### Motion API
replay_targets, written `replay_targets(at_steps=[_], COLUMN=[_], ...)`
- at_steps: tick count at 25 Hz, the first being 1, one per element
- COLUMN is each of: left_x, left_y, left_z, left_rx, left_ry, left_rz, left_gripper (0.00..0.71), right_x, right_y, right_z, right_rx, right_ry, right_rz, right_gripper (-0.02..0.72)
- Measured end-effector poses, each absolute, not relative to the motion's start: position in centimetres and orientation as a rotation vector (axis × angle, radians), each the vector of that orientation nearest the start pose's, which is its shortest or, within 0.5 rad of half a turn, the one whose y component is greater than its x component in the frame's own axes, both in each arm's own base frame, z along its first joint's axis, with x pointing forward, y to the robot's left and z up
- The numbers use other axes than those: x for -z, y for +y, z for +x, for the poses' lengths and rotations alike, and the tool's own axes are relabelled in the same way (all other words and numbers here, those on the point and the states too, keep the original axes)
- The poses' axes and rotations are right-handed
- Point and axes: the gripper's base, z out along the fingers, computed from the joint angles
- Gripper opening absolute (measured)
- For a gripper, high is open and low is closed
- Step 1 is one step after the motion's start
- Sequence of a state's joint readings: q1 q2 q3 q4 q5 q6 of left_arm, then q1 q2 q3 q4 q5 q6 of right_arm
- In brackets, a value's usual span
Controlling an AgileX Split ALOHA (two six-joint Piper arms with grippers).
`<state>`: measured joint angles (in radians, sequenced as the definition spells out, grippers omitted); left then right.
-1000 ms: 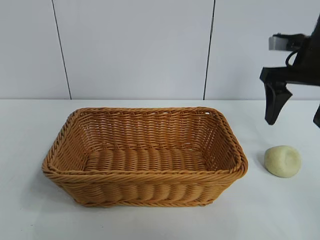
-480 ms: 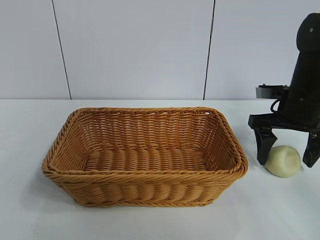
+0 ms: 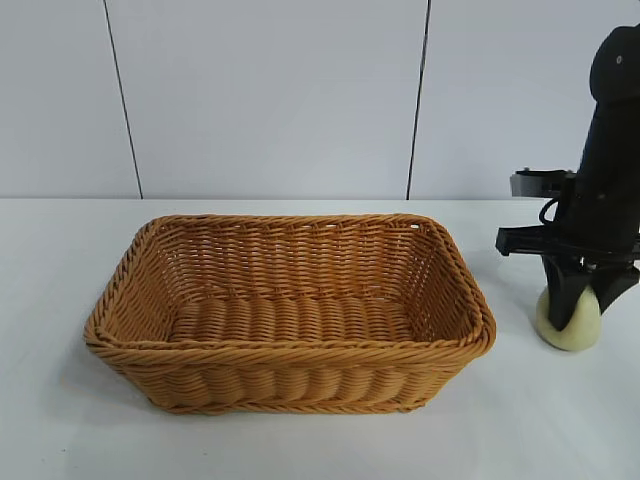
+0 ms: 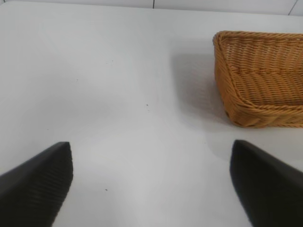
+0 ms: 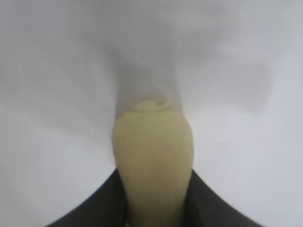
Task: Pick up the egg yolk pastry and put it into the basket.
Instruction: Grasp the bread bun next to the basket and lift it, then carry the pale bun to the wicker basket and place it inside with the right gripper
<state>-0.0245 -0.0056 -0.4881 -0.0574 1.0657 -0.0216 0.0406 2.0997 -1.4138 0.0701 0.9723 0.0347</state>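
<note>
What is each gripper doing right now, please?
Left gripper: open, holding nothing.
Right gripper: closed on the egg yolk pastry, which sits on the table.

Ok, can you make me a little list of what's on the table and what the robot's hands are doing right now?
pastry: egg yolk pastry, pale yellow lump, on the table to the right of the basket, squeezed narrow
basket: basket, woven, orange-tan, nothing seen inside
right hand: right hand, pointing down, fingers closed on the pastry, not lifted yet
left hand: left hand, open, over bare table beside the basket, holding nothing
pastry in basket: not yet
</note>
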Motion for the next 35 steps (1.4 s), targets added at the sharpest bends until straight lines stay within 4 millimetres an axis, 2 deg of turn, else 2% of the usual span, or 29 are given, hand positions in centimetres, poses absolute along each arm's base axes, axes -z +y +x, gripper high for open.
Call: replay_targets(at_steps=[5,8,11,14,17,21,26,29,33,35], left_x=[-27.4,-27.4,-27.4,-27.4,-27.4,-27.4,-27.4,-27.4,-27.4,-27.4], left_y=[-0.4,-0.4,-0.4,-0.4,-0.4,-0.4,-0.4,-0.4,-0.4,-0.4], left_z=[-0.5,-0.5,-0.5,-0.5,-0.5,-0.5,-0.5,-0.5,-0.5,-0.5], left_rx=[0.097,0.097,0.097,0.097,0.097,0.097,0.097,0.097,0.097,0.097], left_ry=[2.056,2.056,2.056,2.056,2.055,2.055,2.055,2.055,2.055,2.055], left_rz=[0.006,0.006,0.006,0.006,0.006,0.006,0.006,0.006,0.006,0.006], left_gripper=[0.694,0.694,0.694,0.694,0.694,0.694,0.694,0.694,0.694,0.694], right_x=[-19.1,-21.9,-23.8,-25.1,-25.6,-25.7,-25.7,-25.7,-25.2,-24.2], right_y=[2.2,2.3,2.5,3.9,6.3,10.9,17.4,20.4,23.3,24.4], right_z=[40.9,41.9,42.3,42.1,41.7,40.7,38.4,37.0,35.8,35.7], right_rx=[-0.102,-0.107,-0.114,-0.121,-0.136,-0.153,-0.186,-0.201,-0.221,-0.224], right_ry=[3.096,3.044,2.983,2.952,2.942,2.933,2.910,2.886,2.858,2.851], right_rz=[0.032,0.022,0.014,-0.037,-0.121,-0.282,-0.516,-0.623,-0.690,-0.717], right_gripper=[0.136,0.136,0.136,0.136,0.136,0.136,0.136,0.136,0.136,0.136])
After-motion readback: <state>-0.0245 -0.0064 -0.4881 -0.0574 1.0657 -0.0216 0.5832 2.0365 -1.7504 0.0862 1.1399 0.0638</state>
